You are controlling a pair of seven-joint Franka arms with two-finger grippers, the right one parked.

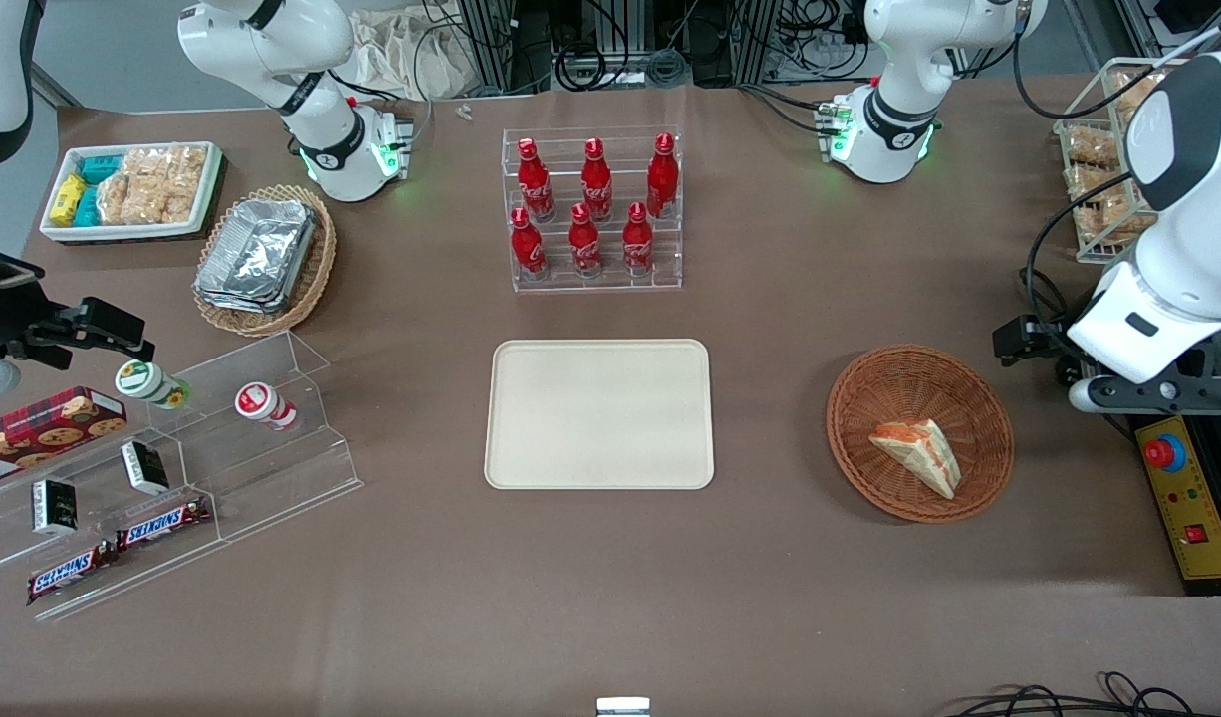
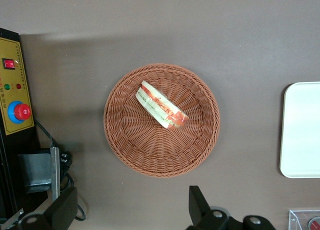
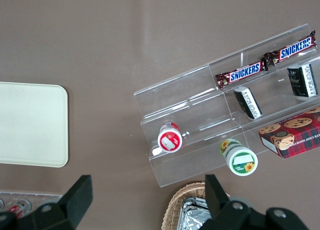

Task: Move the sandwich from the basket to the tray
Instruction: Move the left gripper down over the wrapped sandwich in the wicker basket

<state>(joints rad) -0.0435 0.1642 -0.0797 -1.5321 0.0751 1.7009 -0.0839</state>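
Both fingers [image 2: 65,210] of gripper [image 2: 131,212] wide apart, empty.

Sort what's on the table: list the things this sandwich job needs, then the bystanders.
Needed: sandwich, basket holding it, tray, and the left arm's open end effector, high above the basket.

Bystanders: cola bottles, foil containers, Snickers bars, cookie box.

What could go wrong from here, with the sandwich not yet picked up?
The gripper hangs open above the basket, holding nothing. The sandwich lies tilted against the sloping weave, so the fingers may catch the rim or squash the soft bread. A loose grasp could also drop it on the bare table before the tray.
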